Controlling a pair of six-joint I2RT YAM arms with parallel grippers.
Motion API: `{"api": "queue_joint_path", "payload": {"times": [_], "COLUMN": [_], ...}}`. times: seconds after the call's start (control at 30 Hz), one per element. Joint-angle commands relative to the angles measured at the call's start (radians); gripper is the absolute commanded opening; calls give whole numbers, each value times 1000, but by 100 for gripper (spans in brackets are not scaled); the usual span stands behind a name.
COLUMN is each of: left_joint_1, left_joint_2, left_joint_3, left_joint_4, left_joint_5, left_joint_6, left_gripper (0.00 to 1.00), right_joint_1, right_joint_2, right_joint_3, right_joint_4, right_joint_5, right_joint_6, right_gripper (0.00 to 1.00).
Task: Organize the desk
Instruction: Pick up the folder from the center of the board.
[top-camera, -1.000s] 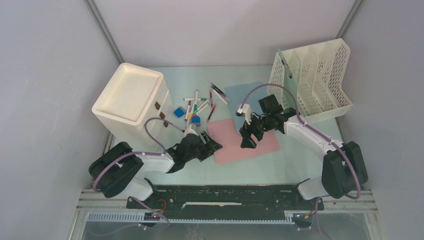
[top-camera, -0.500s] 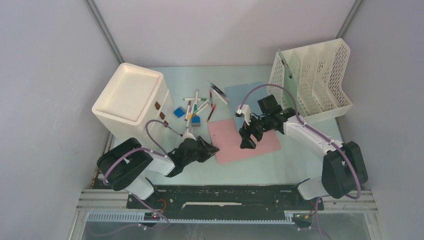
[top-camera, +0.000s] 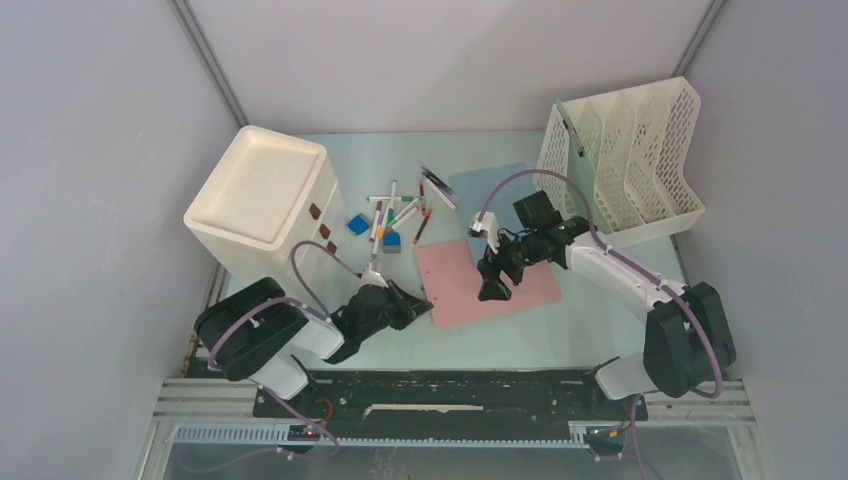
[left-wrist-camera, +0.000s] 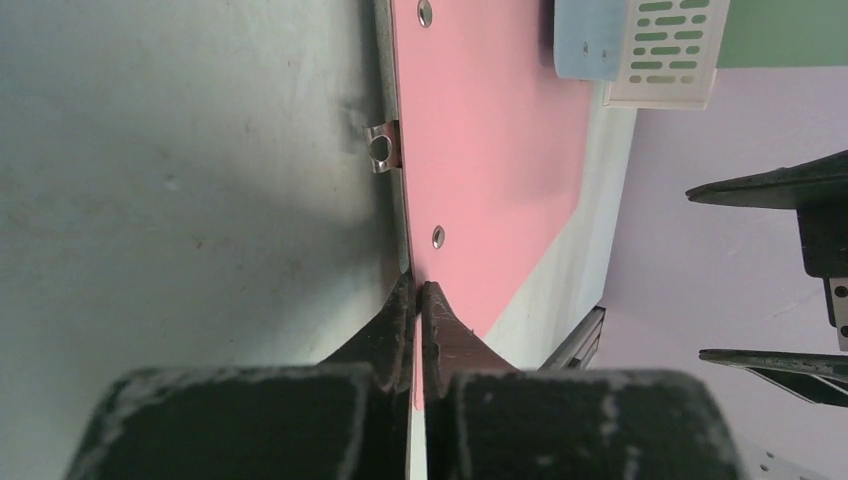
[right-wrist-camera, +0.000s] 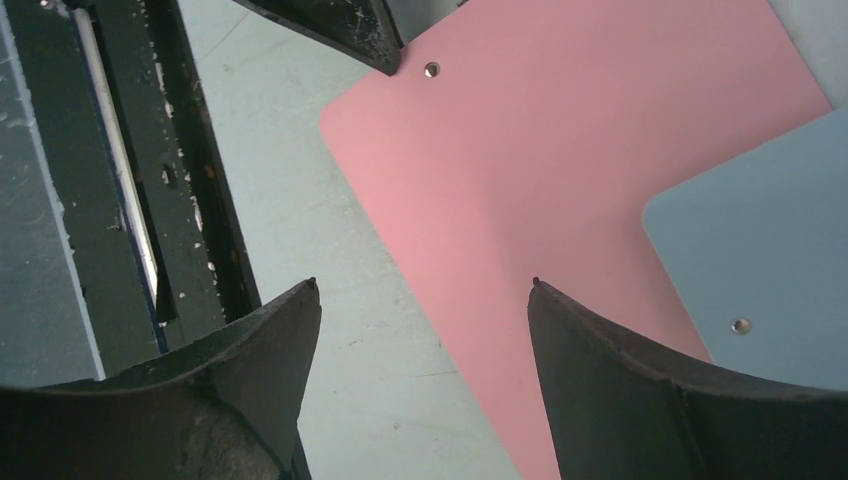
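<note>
- I see a white box bin (top-camera: 262, 200) standing at the back left.
- A white perforated file rack (top-camera: 625, 160) stands at the back right.
- A pink folder (top-camera: 455, 290) lies flat mid-scene, with a blue folder (top-camera: 490, 185) just behind it.
- Loose markers (top-camera: 398, 212) and small blue blocks (top-camera: 357, 225) lie scattered between the bin and the folders.

We are looking down between the wide-apart fingers of the right gripper (right-wrist-camera: 424, 285), which is holding nothing. A pink sheet (right-wrist-camera: 560, 170) is lying flat on the desk (right-wrist-camera: 290, 190), filling the middle and upper right of the frame. The dark tip of the left gripper (right-wrist-camera: 385, 55) is meeting its rounded upper left corner, just beside a metal rivet (right-wrist-camera: 431, 69). A blue sheet (right-wrist-camera: 760, 250) is lying over the pink one at the right edge of the frame. A black rail (right-wrist-camera: 190, 150) is running down the left side
</note>
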Motion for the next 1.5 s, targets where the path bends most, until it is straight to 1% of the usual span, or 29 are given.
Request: {"api": "queue_joint_path", "payload": {"times": [0.0,0.13,0.17,0.2,0.3,0.4,0.53,0.63,0.8,1.07,1.1,1.2,1.23,1.33,1.47], "left_joint_1": [4,4,5,4,10,22,38,46,56,56,56,55,56,55,56], "left_joint_2": [-52,-115,-131,-148,-210,-273,-351,-382,-385,-393,-393,-401,-404,-414,-434], "left_joint_3": [-28,-37,-40,-43,-52,-59,-51,-31,-10,13,14,18,18,21,29], "left_joint_4": [127,127,124,121,83,19,-67,-133,-138,-140,-140,-141,-141,-150,-165], "left_joint_5": [-1,34,36,36,69,80,91,96,125,139,141,144,144,145,140], "left_joint_6": [29,-16,-27,-38,-70,-106,-124,-126,-154,-158,-157,-155,-153,-150,-137], "left_gripper": [0,0,0,0,0,0,0,0,0,0,0,0,0,0,0], "right_joint_1": [27,73,106,137,245,352,431,488,595,716,727,751,756,770,786], "right_joint_2": [-33,-42,-43,-45,-56,-82,-110,-131,-146,-76,-63,-20,-8,17,36], "right_joint_3": [3,2,2,2,-4,-31,-47,-78,-139,-159,-159,-170,-173,-176,-177], "right_joint_4": [-35,-61,-62,-62,-19,65,158,226,306,359,365,407,414,438,446], "right_joint_5": [-80,-65,-40,1,162,358,510,616,734,841,860,952,981,1042,1089], "right_joint_6": [-71,-124,-133,-139,-132,-123,-91,-85,-109,-101,-101,-107,-112,-124,-135], "right_gripper": [84,87,91,95,100,100,100,100,100,98,96,89,85,69,43]}}
